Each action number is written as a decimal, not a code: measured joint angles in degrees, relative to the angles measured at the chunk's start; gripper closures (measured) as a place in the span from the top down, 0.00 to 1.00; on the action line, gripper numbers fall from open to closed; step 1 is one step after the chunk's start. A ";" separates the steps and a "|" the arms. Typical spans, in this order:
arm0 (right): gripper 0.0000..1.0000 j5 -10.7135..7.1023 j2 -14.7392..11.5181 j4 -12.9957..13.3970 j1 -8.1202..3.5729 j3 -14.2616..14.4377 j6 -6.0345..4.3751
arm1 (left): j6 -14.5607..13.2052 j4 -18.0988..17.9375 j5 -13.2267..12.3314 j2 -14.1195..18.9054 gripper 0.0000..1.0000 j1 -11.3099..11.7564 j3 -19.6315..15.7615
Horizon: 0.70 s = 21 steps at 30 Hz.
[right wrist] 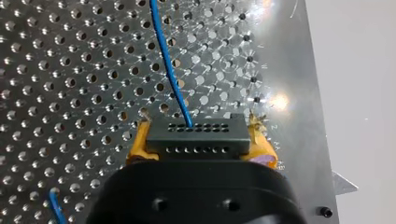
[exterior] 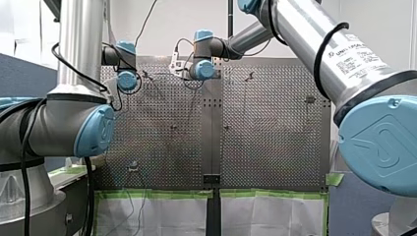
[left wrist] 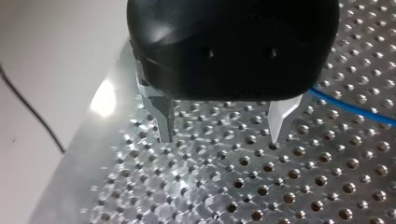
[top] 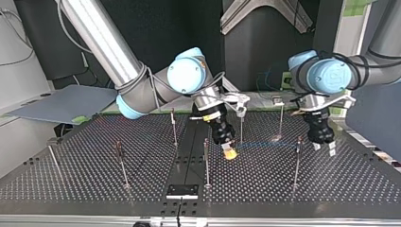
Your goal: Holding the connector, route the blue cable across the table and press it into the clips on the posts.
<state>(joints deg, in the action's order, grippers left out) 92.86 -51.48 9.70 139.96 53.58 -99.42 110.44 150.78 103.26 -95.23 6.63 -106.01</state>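
In the right wrist view my right gripper [right wrist: 200, 145] has its yellow pads [right wrist: 140, 142] shut on a black connector [right wrist: 196, 132]. The blue cable [right wrist: 170, 70] leaves the connector's face and runs ahead over the perforated plate. In the top view that gripper [top: 230, 152] hangs low near the table's middle, and the blue cable [top: 265, 143] stretches from it towards my left gripper [top: 324, 145] at the view's right. My left gripper [left wrist: 220, 139] is open just above the plate with nothing between its metal fingers. The blue cable [left wrist: 355, 108] passes beside it.
Several thin posts with clips stand on the perforated table [top: 71, 179], among them a post [top: 206, 161] in front of my right gripper, a post [top: 297, 163] by my left gripper and a post [top: 121, 163] at the top view's left. A black plate [top: 182, 190] lies at the near edge.
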 joint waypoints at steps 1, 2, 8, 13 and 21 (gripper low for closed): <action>0.00 0.22 0.01 -0.26 0.03 0.00 0.03 | 0.37 0.46 0.40 0.22 1.00 -0.11 -0.02; 0.00 0.45 0.04 -0.51 0.05 0.00 0.05 | 0.71 0.89 0.68 0.38 1.00 -0.26 -0.04; 0.00 1.53 0.18 -1.20 0.08 0.02 0.15 | 1.86 4.42 -0.22 1.90 1.00 -1.31 -1.60; 0.00 2.10 0.79 -1.56 0.10 0.04 0.38 | 2.17 7.62 -2.03 4.78 1.00 -1.94 -3.94; 0.00 2.32 1.80 -1.99 0.17 0.07 0.59 | 2.18 11.95 -2.66 9.11 1.00 -2.60 -7.12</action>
<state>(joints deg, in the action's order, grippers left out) 95.18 -49.68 7.71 140.13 53.65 -98.83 112.63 162.72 100.60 -86.12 4.03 -113.13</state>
